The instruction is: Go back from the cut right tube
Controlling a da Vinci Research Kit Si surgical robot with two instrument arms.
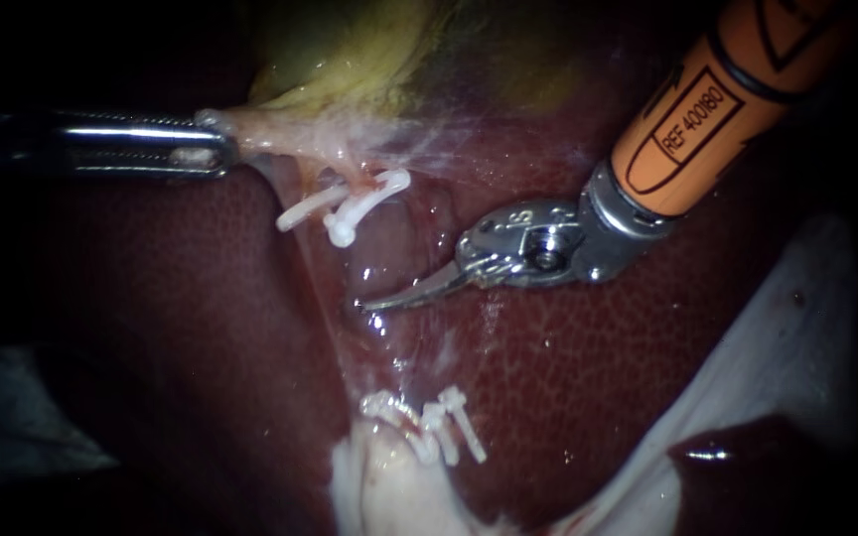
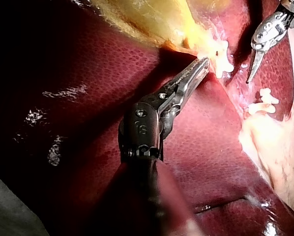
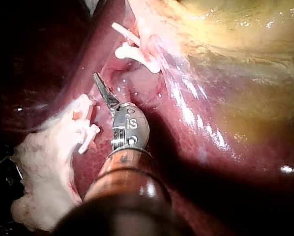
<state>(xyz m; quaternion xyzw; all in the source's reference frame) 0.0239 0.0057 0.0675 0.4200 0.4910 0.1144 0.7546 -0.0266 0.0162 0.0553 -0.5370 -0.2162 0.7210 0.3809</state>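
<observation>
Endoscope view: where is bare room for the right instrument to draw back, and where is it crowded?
Bare liver lies open below the right instrument, bordered by the lower clips and the white material. Another open patch lies below the left instrument. It is crowded between the upper clips and the lower clips, where the right instrument's tip sits.

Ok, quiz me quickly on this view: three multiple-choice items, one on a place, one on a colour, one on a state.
1. Where is the right tool tip?
A) between the upper clips and the lower clips
B) clamped on a clip
C) out of view

2. The right tool's shaft is:
A) blue
B) orange
C) green

3. The left tool jaws are:
A) wide open, clear of tissue
B) hidden
C) shut on the gallbladder

Answers: 1 A, one clip group shows above the tip and one below; 2 B, orange behind the metal wrist; 3 C, pale gallbladder tissue is pinched at their end.
</observation>
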